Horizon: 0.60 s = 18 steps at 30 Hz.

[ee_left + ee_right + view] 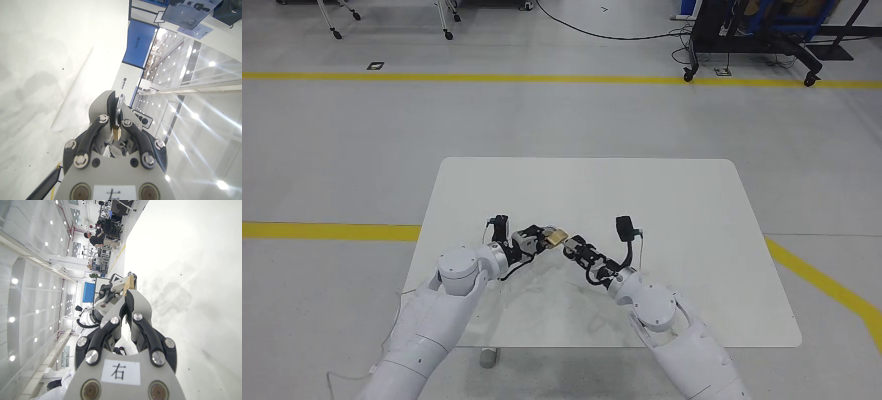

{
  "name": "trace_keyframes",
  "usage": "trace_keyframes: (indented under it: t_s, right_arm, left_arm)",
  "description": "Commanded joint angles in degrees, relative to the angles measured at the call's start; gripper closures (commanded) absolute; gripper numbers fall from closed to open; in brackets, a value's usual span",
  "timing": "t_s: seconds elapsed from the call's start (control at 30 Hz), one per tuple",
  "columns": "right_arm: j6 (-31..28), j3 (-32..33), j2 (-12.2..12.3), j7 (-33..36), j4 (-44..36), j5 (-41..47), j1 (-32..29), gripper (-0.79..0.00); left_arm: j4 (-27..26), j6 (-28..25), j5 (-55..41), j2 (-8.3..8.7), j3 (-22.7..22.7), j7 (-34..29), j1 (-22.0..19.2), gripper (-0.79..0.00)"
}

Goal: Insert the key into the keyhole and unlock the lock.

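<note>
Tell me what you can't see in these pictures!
The key: right wrist view, hidden if it sits between the shut right jaws.
The keyhole: right wrist view, those jaw tips cover that end of the lock.
Whether key meets lock: top view, too small.
Most of the lock: left wrist view, squeezed between the left jaws.

The white worktop (682, 200) is a rectangle with rounded corners, standing on a pale grey floor (542, 120) crossed by yellow stripes (442, 76). Its matte surface carries small dark specks (63, 69) and faint grey smudges (170, 291).
</note>
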Motion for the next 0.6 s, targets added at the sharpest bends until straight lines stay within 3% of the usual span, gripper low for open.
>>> trace_keyframes:
  t_s: [0.0, 0.57]
  right_arm:
    - [0.03, 0.01, -0.01, -0.2, 0.05, 0.22, -0.01, 0.0]
    - [1.93, -0.36, -0.42, -2.94, 0.3, 2.85, 0.4, 0.0]
  left_arm:
    - [-0.04, -0.08, 0.03, -0.04, 0.15, 0.01, 0.0, 0.0]
    - [-0.11, -0.52, -0.08, -0.14, 0.57, -0.4, 0.26, 0.0]
